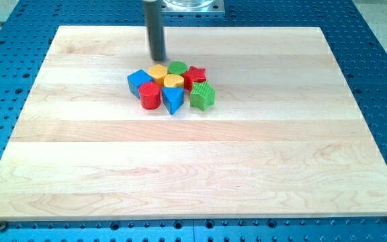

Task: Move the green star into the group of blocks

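Bare wooden board (193,168) fills the view's bottom half, with a blue perforated table (381,54) showing around its edges. We find all the blocks packed in one cluster above the board's middle, toward the view's top and a little to its left.

Nearest in that cluster are a red cylinder (150,96), a blue triangular block (173,99) and the green star (202,96), side by side from left to right. The green star sits at the cluster's right lower corner, touching or almost touching the blue triangular block and the red star (195,75) behind it. Behind the front row we see a blue cube (138,81) at the left, a yellow block (173,81) whose shape is hard to make out, then a second yellow block (157,70) and a green round block (177,66), both partly hidden by the blocks in front.

Farthest back stands our rod, cut off by the view's top edge. Its tip (158,60) rests on the board just behind the second yellow block, holding nothing; we cannot tell whether it touches that block. The green star lies on the opposite side of the cluster, to the tip's right and nearer the view's bottom.
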Tool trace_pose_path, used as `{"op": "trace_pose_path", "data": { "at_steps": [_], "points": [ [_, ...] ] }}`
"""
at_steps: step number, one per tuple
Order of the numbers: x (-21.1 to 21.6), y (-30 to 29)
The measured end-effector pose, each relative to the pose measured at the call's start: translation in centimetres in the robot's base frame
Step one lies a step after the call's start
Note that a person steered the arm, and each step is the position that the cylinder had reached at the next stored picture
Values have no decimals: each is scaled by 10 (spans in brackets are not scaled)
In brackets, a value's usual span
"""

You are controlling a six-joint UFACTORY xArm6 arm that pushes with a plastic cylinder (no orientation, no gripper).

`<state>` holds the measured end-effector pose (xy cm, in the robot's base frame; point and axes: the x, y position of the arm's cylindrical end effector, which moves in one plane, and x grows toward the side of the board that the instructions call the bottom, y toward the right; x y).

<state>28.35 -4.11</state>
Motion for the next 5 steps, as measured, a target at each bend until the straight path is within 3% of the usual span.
{"op": "trace_pose_path", "data": {
  "at_steps": [1, 2, 3, 5],
  "points": [
    [17, 131],
    [113, 132],
    [144, 87],
    [145, 58]
  ]
}}
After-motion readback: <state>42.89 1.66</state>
